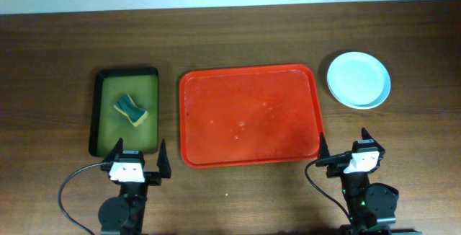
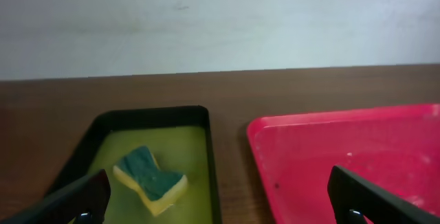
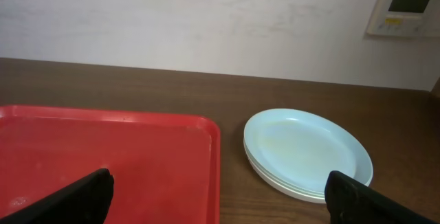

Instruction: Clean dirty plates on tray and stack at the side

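Plates (image 1: 359, 80), round and smooth, sit stacked on the wooden table (image 1: 230, 40) beside the glossy red rectangular tray (image 1: 249, 116). Left gripper (image 1: 139, 152) and right gripper (image 1: 342, 138) stand spread wide, holding nothing.

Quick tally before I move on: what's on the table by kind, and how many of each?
Trays: 2, the red tray and the green tray
Sponges: 1, the sponge lying in the green tray
Plates: 3, the plates in one stack right of the red tray, going by the rims in the right wrist view
Total: 6
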You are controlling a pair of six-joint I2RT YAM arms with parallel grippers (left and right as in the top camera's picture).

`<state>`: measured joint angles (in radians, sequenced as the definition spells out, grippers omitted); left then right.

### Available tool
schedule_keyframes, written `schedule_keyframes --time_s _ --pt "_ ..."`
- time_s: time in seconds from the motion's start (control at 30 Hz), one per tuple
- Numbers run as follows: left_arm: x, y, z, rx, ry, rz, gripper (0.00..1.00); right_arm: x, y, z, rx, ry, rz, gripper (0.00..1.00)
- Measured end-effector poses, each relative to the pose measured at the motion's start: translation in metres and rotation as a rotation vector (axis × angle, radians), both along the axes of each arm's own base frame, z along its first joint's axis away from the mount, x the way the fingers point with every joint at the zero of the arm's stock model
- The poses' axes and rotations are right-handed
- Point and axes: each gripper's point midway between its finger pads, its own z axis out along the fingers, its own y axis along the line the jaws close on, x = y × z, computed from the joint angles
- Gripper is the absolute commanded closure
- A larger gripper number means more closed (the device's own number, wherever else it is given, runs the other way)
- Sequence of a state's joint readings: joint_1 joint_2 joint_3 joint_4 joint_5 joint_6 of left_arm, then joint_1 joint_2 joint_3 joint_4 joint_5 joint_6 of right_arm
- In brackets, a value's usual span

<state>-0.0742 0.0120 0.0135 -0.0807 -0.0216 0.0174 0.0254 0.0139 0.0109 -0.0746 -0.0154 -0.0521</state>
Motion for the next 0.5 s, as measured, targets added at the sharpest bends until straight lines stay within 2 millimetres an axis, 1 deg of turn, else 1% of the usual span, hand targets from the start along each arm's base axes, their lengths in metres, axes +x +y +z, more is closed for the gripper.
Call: schedule_keyframes --time_s 0.17,0.5 --pt "0.0002 0.0039 0.0001 0.069 -0.003 0.017 0.01 0.0000 0.0000 0.0000 0.000 0.000 0.000 0.01" --pt "0.0002 0.0066 0.0002 0.094 -0.004 0.031 0.01 0.0000 0.0000 0.0000 0.000 0.000 0.000 0.01"
